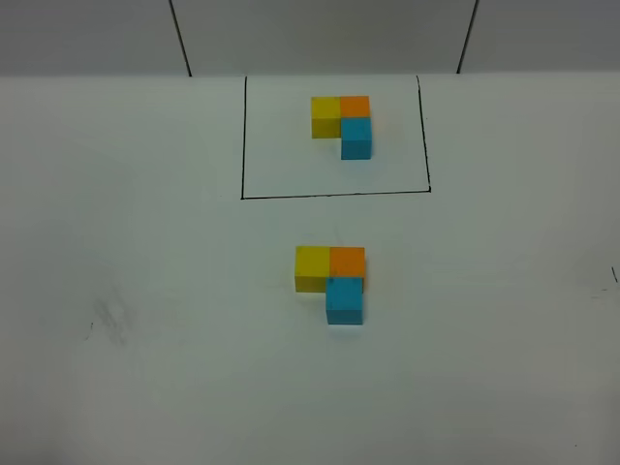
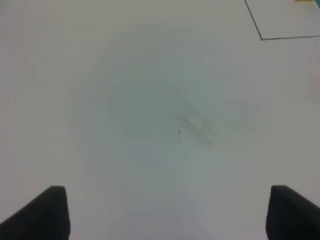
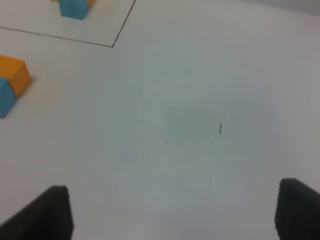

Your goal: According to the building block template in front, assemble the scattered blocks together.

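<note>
The building block template (image 1: 341,124) is an L of yellow, orange and light blue cubes inside a thin black drawn rectangle (image 1: 334,195) at the back of the table. The scattered blocks sit together in the same L at mid-table: yellow (image 1: 312,267) left, orange (image 1: 347,263) right, light blue (image 1: 344,301) in front of the orange. The right wrist view catches the orange block (image 3: 15,74) and light blue block (image 3: 4,98) at its edge. My left gripper (image 2: 167,215) and right gripper (image 3: 172,212) both hang open over bare table, holding nothing. Neither shows in the exterior view.
The white table (image 1: 145,291) carries faint scuff marks (image 1: 111,320) on the left. A corner of the drawn rectangle (image 2: 262,38) appears in the left wrist view. A wall with dark seams (image 1: 180,39) rises behind the table.
</note>
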Robot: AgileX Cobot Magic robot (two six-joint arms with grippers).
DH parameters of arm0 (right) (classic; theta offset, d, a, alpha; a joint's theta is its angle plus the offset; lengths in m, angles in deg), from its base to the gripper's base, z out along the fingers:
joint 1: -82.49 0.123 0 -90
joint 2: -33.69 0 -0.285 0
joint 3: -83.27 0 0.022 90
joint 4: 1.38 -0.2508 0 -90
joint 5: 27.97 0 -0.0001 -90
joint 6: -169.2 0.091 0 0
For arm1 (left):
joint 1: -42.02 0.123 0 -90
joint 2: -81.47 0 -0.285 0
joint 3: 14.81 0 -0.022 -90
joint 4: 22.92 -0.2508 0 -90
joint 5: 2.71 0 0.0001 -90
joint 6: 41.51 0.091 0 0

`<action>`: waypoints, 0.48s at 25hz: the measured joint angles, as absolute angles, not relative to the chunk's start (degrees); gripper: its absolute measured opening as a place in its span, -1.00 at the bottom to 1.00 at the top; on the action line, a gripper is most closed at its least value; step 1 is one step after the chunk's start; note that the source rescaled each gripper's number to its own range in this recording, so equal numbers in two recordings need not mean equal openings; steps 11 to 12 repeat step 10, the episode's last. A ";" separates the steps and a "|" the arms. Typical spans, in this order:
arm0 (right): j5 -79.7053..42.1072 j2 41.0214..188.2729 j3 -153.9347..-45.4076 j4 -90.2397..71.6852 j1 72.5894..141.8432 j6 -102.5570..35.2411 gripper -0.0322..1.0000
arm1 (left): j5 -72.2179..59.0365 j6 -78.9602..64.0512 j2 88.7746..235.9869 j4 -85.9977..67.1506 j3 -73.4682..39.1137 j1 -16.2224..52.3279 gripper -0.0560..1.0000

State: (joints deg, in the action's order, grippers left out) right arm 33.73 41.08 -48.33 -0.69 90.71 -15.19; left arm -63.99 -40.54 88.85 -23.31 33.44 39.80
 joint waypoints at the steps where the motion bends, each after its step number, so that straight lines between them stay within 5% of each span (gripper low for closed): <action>1: 33.71 41.08 -48.33 -0.69 90.71 -15.19 0.44 | -63.99 -40.54 88.85 -23.31 33.44 39.80 0.38; 12: 33.67 41.08 -48.33 -0.69 90.71 -15.19 0.01 | -63.99 -40.54 88.85 -23.31 33.44 39.80 0.38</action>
